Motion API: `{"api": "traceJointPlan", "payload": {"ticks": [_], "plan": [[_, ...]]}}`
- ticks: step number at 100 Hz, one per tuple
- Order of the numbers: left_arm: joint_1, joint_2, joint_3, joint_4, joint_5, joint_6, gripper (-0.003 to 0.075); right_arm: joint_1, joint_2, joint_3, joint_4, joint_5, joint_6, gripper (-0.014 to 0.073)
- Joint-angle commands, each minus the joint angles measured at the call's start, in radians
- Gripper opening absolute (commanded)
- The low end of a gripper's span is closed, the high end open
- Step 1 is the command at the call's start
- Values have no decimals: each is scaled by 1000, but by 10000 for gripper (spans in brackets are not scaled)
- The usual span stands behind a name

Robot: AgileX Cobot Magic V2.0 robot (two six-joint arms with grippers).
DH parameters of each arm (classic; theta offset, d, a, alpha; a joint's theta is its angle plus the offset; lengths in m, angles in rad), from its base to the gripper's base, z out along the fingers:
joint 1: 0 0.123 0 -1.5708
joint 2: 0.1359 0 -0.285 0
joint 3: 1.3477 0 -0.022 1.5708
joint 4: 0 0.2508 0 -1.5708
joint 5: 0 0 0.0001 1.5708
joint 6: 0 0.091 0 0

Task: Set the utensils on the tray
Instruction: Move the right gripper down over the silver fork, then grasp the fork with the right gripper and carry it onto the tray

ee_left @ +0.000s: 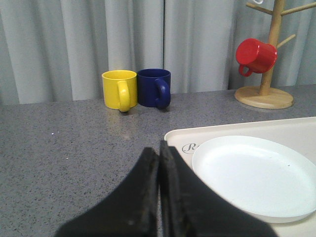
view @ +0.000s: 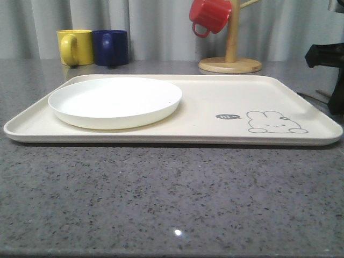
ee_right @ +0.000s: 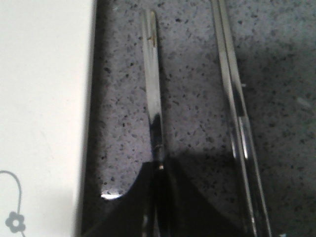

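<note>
A yellow mug (view: 75,47) and a blue mug (view: 111,47) are standing side by side, touching, on the grey speckled counter (view: 172,199). A red mug (view: 210,15) is hanging on a wooden mug stand (view: 230,60). Grey curtains (view: 150,27) are hanging behind.

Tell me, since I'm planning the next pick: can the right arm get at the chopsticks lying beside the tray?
Probably yes. The chopsticks lie bare on the counter with nothing over them, just past the utensil that the right gripper seems shut on. That utensil likely needs setting on the tray first.
</note>
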Motion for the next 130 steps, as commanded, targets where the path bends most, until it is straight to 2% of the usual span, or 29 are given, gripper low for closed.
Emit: {"api": "traceJointPlan", "payload": {"ticks": [1, 36, 63, 83, 105, 115, 130], "plan": [[-8, 7, -27, -5, -83, 2, -18, -1, -37, -36, 12, 16, -10, -62], [-8, 7, -27, -5, -83, 2, -18, 4, -139, -201, 51, 184, 33, -57], [-8, 7, -27, -5, -83, 2, -18, 158, -144, -248, 28, 151, 190, -57], [-8, 7, -27, -5, -83, 2, -18, 303, -99, -249, -157, 57, 457, -57], [-8, 7, -27, -5, -83, 2, -18, 440, 4, -304, -430, 66, 754, -57], [-8, 7, -27, -5, -83, 2, -18, 494, 61, -359, -519, 88, 839, -57], [-8, 7, -27, -5, -83, 2, -18, 539, 127, -409, -568, 119, 885, -57]]}}
